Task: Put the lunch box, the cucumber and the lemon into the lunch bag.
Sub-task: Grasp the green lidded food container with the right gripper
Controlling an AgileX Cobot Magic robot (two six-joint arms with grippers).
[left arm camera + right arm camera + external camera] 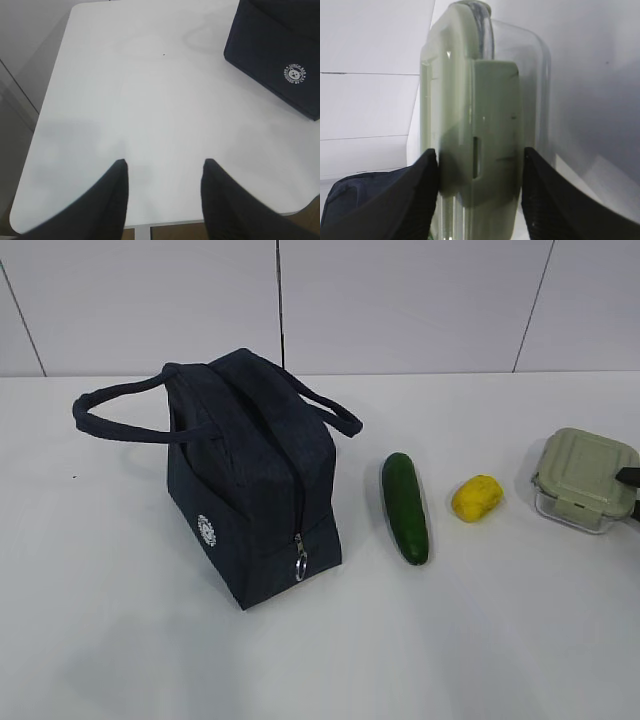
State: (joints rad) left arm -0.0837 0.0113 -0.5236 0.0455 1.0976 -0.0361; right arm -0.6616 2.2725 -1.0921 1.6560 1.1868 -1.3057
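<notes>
Sage-green lid and clear walls mark the lunch box, sitting at the table's right edge with the right gripper straddling its clip side, both fingers against it. Left of it lie the lemon and then the cucumber, apart from each other. Farther left stands the navy lunch bag, unzipped. The left gripper hangs half-open above bare table, holding nothing.

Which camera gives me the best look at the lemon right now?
The exterior view: the lemon lies whole and unobstructed on the table, between the cucumber and the lunch box. The left wrist view shows none of it, only bare table and a bag corner. The right wrist view is filled by the lunch box; no lemon visible.
</notes>
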